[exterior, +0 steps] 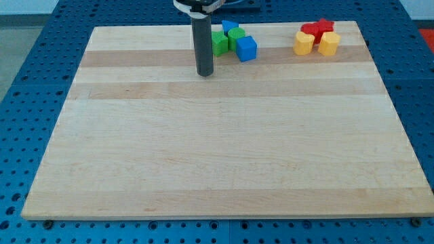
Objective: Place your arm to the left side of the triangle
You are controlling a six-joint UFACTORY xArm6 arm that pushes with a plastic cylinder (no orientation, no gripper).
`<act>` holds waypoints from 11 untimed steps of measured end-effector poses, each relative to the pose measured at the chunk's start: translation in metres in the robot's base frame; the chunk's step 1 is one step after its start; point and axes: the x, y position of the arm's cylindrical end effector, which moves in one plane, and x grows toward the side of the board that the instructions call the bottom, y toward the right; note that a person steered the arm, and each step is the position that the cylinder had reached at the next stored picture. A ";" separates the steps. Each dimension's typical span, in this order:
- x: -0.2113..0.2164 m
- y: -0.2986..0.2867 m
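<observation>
My tip [205, 72] rests on the wooden board [217, 156] near the view's top, just left of and slightly below a cluster of blocks. The cluster holds a green block [220, 43] partly hidden behind the rod, a second green block [235, 35], a blue cube [247, 48] and a blue block [228, 26] behind them that looks like the triangle, partly hidden. The tip stands a short gap from the nearest green block, not clearly touching it.
At the view's top right sit a red star-like block [319, 28], a yellow block [304, 43] and another yellow block [329, 44], bunched together. Blue perforated table surface [27, 81] surrounds the board.
</observation>
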 end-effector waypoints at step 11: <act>-0.146 0.040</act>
